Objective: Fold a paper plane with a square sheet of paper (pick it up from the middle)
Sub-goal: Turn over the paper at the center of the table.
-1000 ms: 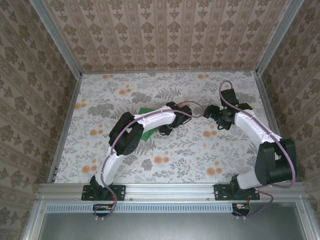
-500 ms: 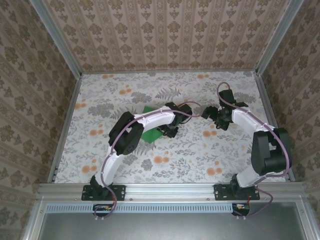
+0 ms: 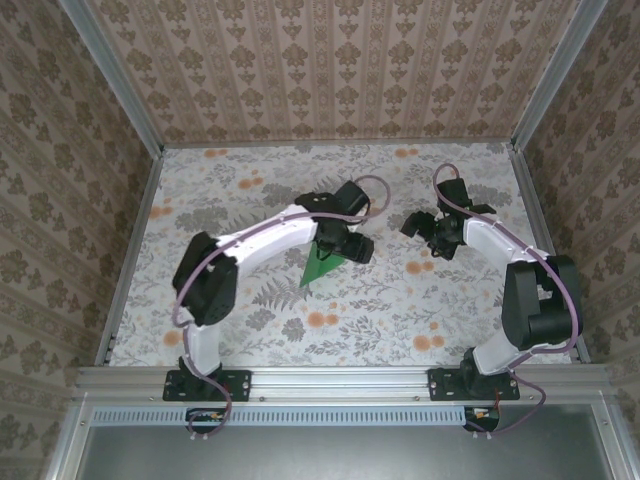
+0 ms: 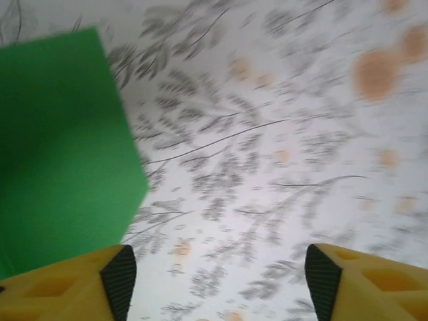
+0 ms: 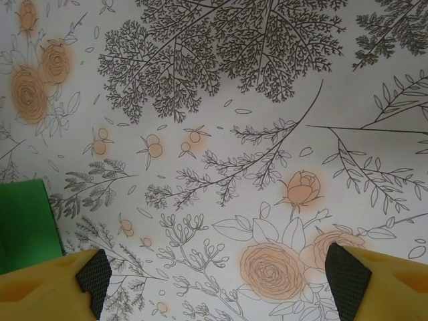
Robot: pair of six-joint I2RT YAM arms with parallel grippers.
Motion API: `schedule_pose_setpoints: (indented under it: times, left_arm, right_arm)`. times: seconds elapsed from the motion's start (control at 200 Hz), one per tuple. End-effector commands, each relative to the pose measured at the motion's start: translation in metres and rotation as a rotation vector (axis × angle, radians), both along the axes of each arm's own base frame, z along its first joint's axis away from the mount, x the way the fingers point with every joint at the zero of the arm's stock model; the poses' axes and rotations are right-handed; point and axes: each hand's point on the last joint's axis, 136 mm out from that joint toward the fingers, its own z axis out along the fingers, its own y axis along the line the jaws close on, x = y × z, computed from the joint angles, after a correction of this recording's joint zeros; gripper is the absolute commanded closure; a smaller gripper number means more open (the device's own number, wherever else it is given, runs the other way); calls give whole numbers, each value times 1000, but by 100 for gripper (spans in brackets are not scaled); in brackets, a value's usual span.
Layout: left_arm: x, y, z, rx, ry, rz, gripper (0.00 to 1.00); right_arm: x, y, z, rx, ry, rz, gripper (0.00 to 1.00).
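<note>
1. Top view: I see the green paper (image 3: 322,266) — a pointed wedge — lying on the floral table (image 3: 230,190) at centre frame, its upper end just beside the left gripper (image 3: 347,246). The right gripper (image 3: 420,226) hangs right of centre, apart from it.
2. Left wrist: my left jaws stand apart, nothing between them; the green paper (image 4: 60,147) lies at upper left.
3. Right wrist: jaws spread wide over bare print — green paper (image 5: 23,224) at the lower left edge.
</note>
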Motion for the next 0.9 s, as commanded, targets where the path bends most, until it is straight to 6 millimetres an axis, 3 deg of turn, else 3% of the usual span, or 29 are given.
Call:
schedule_pose_setpoints:
  times: [0.0,0.08,0.17,0.335,0.445,0.52,0.635,0.77,0.895]
  left_arm:
    - [4,-4,56,-220,-28,5,19]
    - [12,14,74,-267,-54,65,12]
    - [26,47,77,-284,-59,168,5]
    - [43,125,57,-247,-51,410,0]
    - [42,166,44,-251,-41,536,0]
    - [43,194,37,-255,-34,627,0]
    - [36,220,23,-260,-5,706,0]
    - [27,237,6,-257,44,756,0]
    - [24,245,-2,-253,59,783,0]
  right_arm:
    - [9,13,20,21,-56,58,13]
    - [10,33,26,46,-72,114,15]
    - [11,66,39,80,-108,202,18]
    - [6,132,68,129,-187,356,34]
    - [-6,181,74,108,-205,462,44]
    - [-14,214,64,104,-186,519,51]
    - [-26,256,35,113,-114,585,59]
    - [-41,298,6,131,-36,664,63]
    - [-50,320,-16,136,16,705,63]
